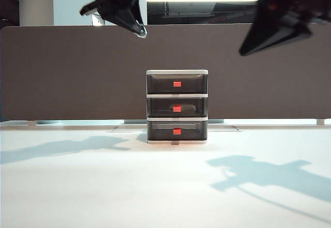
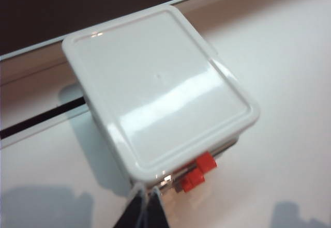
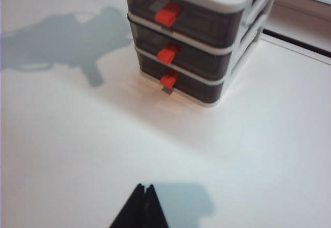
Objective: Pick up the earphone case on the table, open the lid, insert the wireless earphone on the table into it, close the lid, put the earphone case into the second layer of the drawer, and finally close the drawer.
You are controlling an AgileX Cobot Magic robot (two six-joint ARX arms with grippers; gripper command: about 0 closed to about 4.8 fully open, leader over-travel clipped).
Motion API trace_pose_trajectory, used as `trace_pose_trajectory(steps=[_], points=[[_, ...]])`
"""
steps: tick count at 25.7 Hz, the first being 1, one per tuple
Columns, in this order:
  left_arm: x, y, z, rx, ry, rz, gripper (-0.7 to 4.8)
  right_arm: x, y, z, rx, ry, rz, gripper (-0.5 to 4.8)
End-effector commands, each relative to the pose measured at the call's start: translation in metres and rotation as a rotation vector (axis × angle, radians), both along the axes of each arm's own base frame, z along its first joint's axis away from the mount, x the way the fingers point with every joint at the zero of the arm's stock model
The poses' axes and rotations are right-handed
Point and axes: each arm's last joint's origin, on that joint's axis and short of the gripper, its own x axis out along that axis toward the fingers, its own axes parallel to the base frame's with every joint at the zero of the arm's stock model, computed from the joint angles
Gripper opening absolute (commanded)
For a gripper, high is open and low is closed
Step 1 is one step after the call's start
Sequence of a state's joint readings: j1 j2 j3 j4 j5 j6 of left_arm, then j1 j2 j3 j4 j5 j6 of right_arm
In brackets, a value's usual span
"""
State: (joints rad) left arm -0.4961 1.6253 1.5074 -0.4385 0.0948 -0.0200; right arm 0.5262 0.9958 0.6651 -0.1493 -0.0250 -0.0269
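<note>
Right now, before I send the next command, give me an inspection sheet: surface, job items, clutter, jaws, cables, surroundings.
Surface: table white, bare apart from arm shadows.
Job items: drawer upright at the table's far middle, all three layers shut; second layer has a faint shape inside, possibly the case, too dim to be sure. No case or earphone on the table.
Clutter: nothing seen.
Jaws: left gripper nearly shut, probably holding something small and pale, raised high above and left of the drawer; right gripper shut, empty, raised high to its right.
Cables: one dark lead above the left arm, top edge.
Surroundings: brown partition behind the table; ceiling light above it.
</note>
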Motion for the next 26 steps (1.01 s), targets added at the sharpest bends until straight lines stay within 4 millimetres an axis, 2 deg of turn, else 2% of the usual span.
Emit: trace_pose_trajectory(steps=[1,5,15,19,22,26], points=[[-0.020,0.010,0.011,-0.025,-0.027,0.002,-0.06,-0.013,-0.007,-0.003,-0.003,0.000,-0.002,-0.01],[-0.047,0.025,0.003,-0.052,-0.046,0.010,-0.06,-0.020,-0.012,-0.003,-0.029,0.020,-0.025,-0.01],[-0.108,0.058,-0.035,-0.090,-0.087,0.017,-0.06,-0.020,-0.013,-0.003,-0.032,0.023,-0.028,0.00],[-0.132,0.071,-0.046,-0.125,-0.150,0.015,-0.06,-0.020,-0.012,-0.003,-0.030,0.024,-0.024,0.00],[-0.159,0.086,-0.056,-0.176,-0.244,0.013,-0.06,-0.020,-0.012,-0.003,-0.030,0.023,-0.024,0.00],[-0.175,0.094,-0.066,-0.201,-0.291,0.012,-0.06,-0.020,-0.012,-0.003,-0.030,0.023,-0.024,0.00]])
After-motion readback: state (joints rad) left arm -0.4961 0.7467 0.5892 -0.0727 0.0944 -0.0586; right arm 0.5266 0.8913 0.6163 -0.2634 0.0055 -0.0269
